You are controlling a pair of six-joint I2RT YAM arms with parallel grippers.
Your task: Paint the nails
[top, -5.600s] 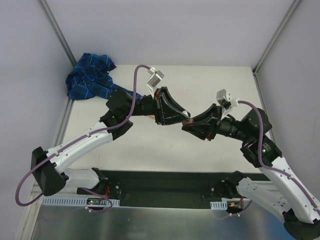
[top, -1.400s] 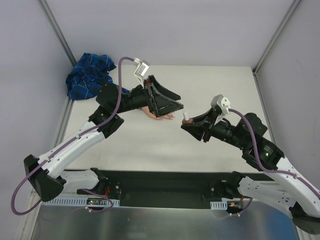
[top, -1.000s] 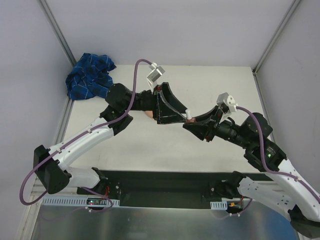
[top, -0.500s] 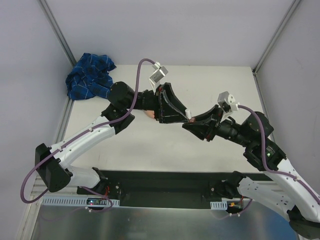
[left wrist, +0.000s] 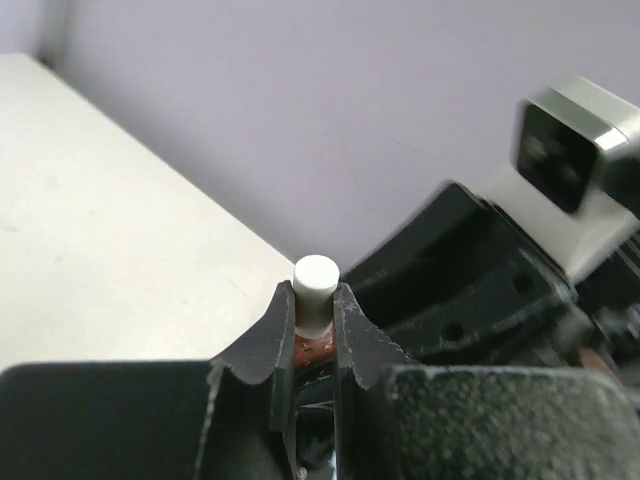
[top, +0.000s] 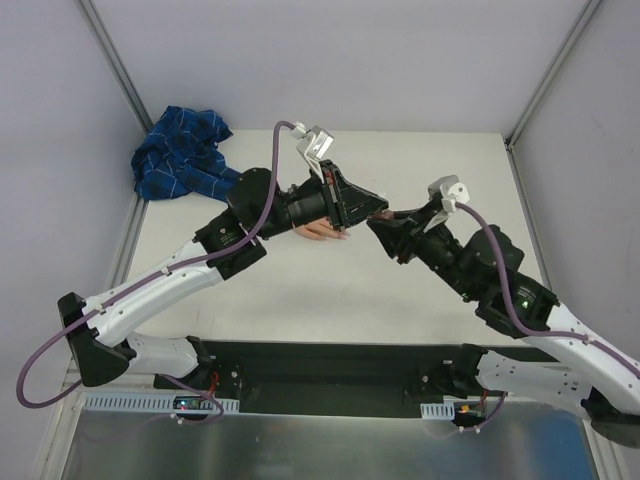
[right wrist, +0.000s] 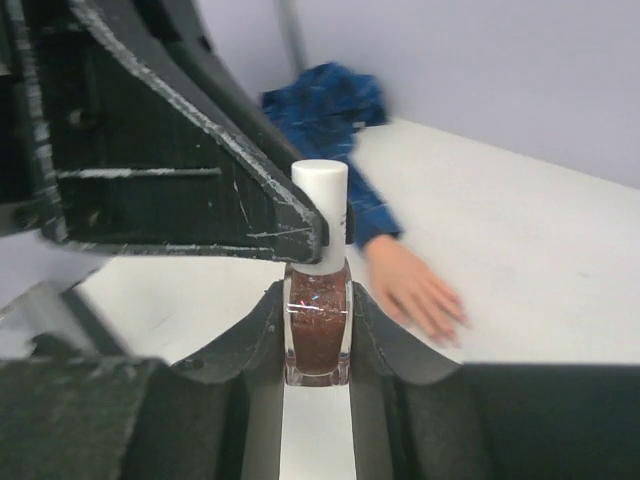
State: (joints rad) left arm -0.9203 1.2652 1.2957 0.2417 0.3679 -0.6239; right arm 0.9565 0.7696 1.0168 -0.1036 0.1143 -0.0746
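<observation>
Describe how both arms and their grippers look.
The left arm and right arm have white links, black joints and black wrists. A purple cable runs along each to a small grey camera. The left gripper and right gripper have black, scuffed, tapering fingers.

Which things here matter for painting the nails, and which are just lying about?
In the job:
- hand and its nails
- bottle, in the right pincer
- cap, in the left pincer

Lying about:
- bunched blue sleeve
- table
</observation>
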